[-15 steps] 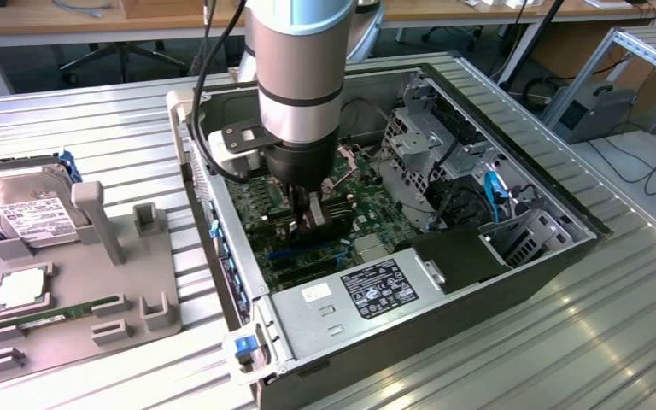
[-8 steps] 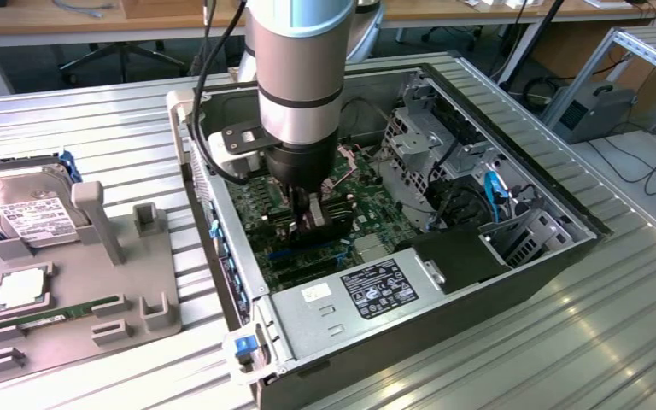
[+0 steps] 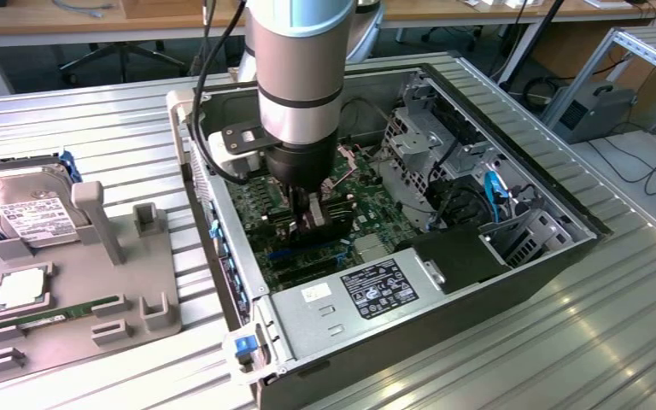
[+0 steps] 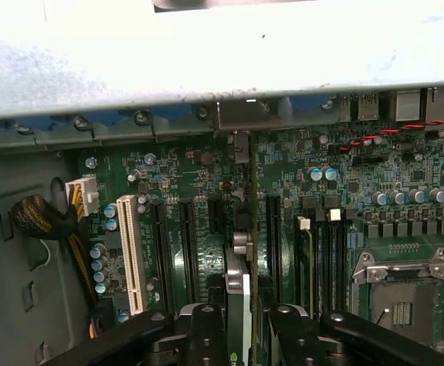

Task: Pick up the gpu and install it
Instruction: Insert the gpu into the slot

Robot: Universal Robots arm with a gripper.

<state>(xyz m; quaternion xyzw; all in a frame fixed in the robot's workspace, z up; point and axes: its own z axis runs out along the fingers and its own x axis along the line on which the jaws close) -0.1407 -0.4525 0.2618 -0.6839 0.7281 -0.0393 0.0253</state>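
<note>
My gripper (image 3: 311, 220) is low inside the open computer case (image 3: 533, 256), over the green motherboard (image 3: 357, 192). It is shut on the gpu (image 3: 330, 218), a thin dark card held upright on edge. In the wrist view the gpu (image 4: 241, 248) shows edge-on between the two black fingers (image 4: 207, 332), with my gripper (image 4: 245, 324) clamped on either side of it. The card runs along the dark expansion slots toward the case's rear wall, where its end sits at the bracket opening (image 4: 241, 145). Whether its lower edge is seated in a slot is hidden.
A white slot (image 4: 130, 252) and memory slots (image 4: 317, 259) flank the card, with the bare processor socket (image 4: 401, 297) beyond. Outside the case, a grey holder (image 3: 134, 290) carries a silver hard drive (image 3: 26, 209), a processor chip (image 3: 20, 290) and a green memory stick (image 3: 66, 312). The power supply (image 3: 362, 295) closes the case's near end.
</note>
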